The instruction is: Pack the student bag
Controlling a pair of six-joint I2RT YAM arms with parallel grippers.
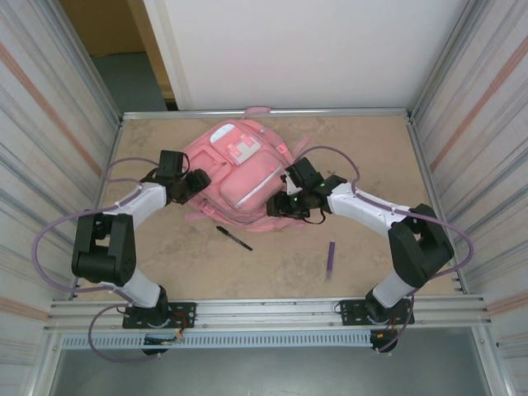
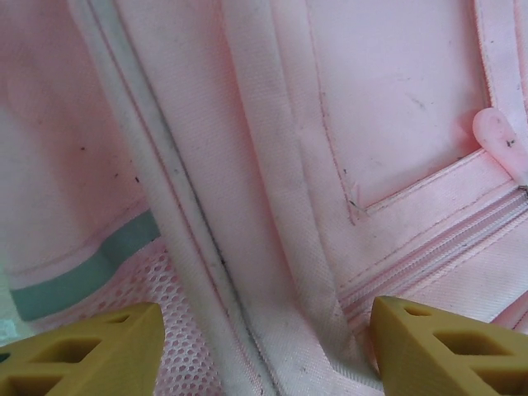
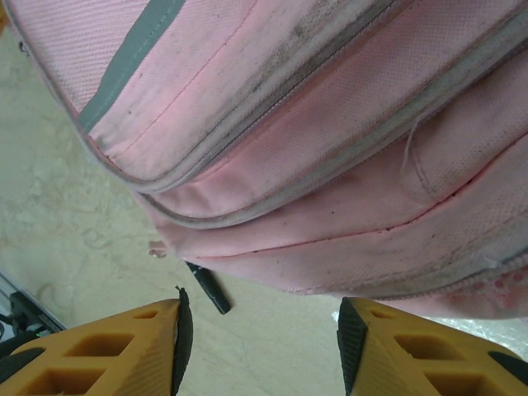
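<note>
Lying flat on the worktop (image 1: 272,272), front pockets up, the student bag (image 1: 243,169) sits out from the centre toward 12 o'clock. Its long axis runs diagonally, roughly 10–11 to 4–5. One arm comes at it from each side.

The left fingers (image 2: 82,355) are at the bag's 9 o'clock flank. They stand spread apart and released, close over the fabric. A grubby seam and a zip line (image 2: 429,256) run away between them, and nothing is clamped.

The right fingers (image 3: 107,355) are at the bag's 4 to 5 o'clock corner, also parted and empty. Bare worktop shows in their gap. The bag's bottom edge bulges just beyond the tips, toward 12 in the right wrist view.

A black pen (image 1: 234,238) lies just off the bag's 6 o'clock edge, and its tip shows by the right fingers. A purple pen (image 1: 331,257) rests well apart, toward 4 o'clock.

Nothing looks packed yet, and the zips appear closed. The next move probably turns on the left fingers and the zip. They are the pair already over the bag, and the zip runs nearly along their reach rather than across it. A pinch would likely need a turn of the wrist first. The right fingers are the nearer pair to both pens.
</note>
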